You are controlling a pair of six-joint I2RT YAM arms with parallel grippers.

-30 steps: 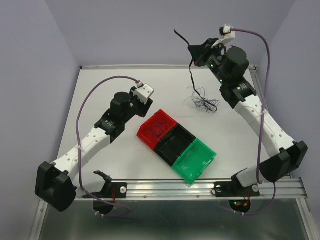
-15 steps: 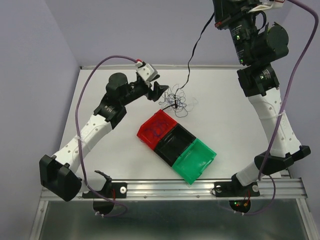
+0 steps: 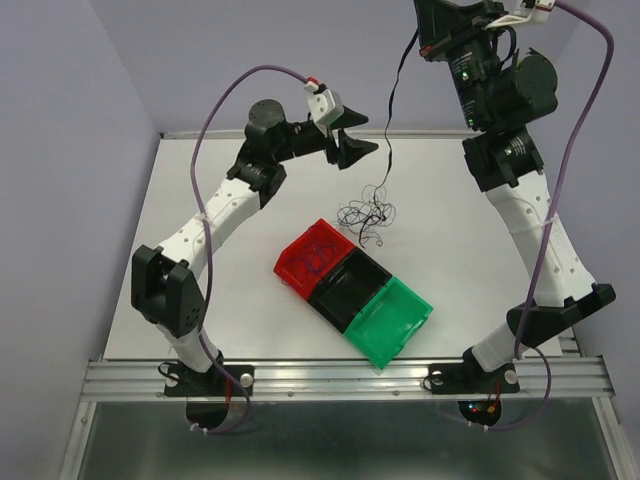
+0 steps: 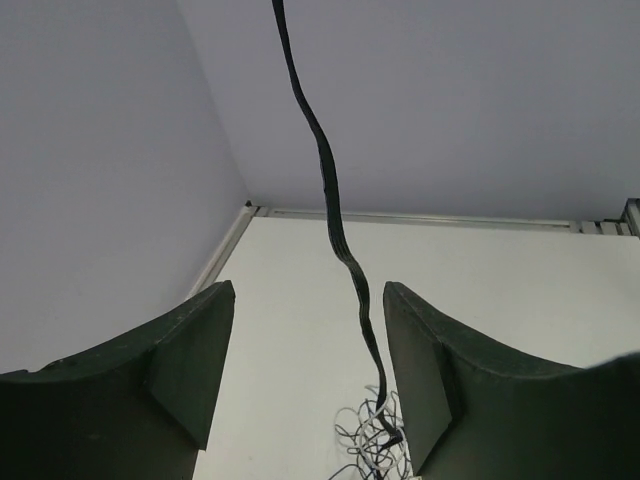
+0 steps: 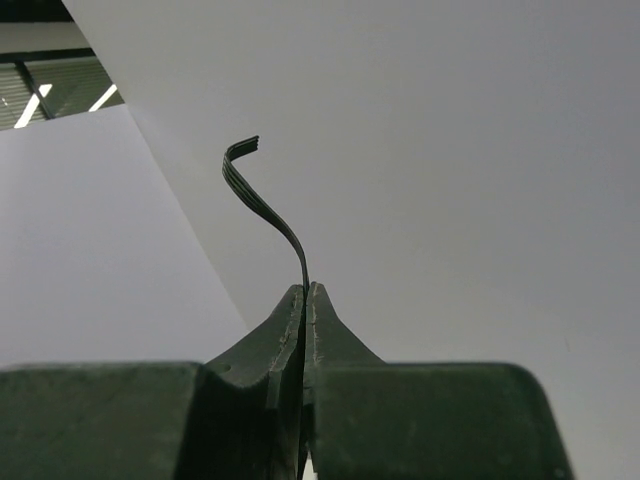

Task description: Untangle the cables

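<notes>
My right gripper [image 3: 425,42] is raised high at the back and is shut on the end of a flat black cable [image 3: 390,115]. In the right wrist view the jaws [image 5: 308,292] pinch it, with its short free end [image 5: 262,202] curling up. The cable hangs down to a tangle of thin black, white and bluish cables [image 3: 366,214] lying on the table. My left gripper [image 3: 361,148] is open and held above the table just left of the hanging cable. In the left wrist view the cable [image 4: 338,235] runs between the open fingers [image 4: 308,292], nearer the right one, down to the tangle [image 4: 374,445].
A row of three joined bins lies in front of the tangle: red [image 3: 303,262] with some thin bluish wire in it, black [image 3: 350,285] and green [image 3: 392,318]. Lilac walls close in the back and sides. A metal rail [image 3: 330,375] runs along the near edge.
My left arm has swung up and to the right, bringing its open gripper to the hanging cable. The tangle has slid left overall. My right gripper stays high, still holding the cable.
</notes>
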